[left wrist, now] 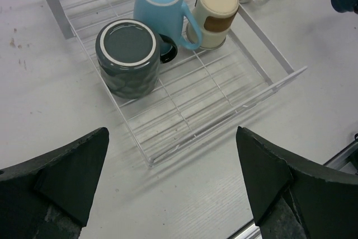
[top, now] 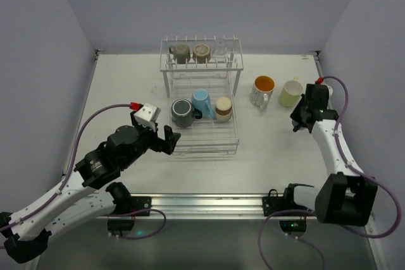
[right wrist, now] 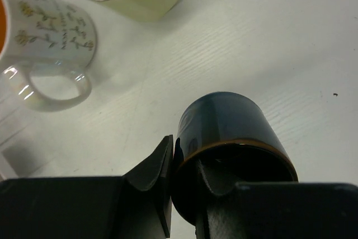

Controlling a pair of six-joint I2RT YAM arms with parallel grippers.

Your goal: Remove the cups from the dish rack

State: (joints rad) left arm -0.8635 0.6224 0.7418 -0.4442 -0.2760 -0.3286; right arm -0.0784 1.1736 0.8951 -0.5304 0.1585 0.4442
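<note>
Three cups point(left wrist: 126, 46) sit upside down in the near basket of the dish rack point(top: 205, 152), with more on its far shelf. To its right, the right gripper point(right wrist: 187, 158) pinches the rim of a dark cup point(right wrist: 229, 127). The left gripper point(left wrist: 170, 166) has its fingers spread wide by the basket's near left corner.

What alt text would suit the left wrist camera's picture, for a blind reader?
A dark green cup, a light blue cup and a tan cup sit together in a white wire dish rack. The left end effector hangs open before it, black fingers at the bottom corners.
</note>
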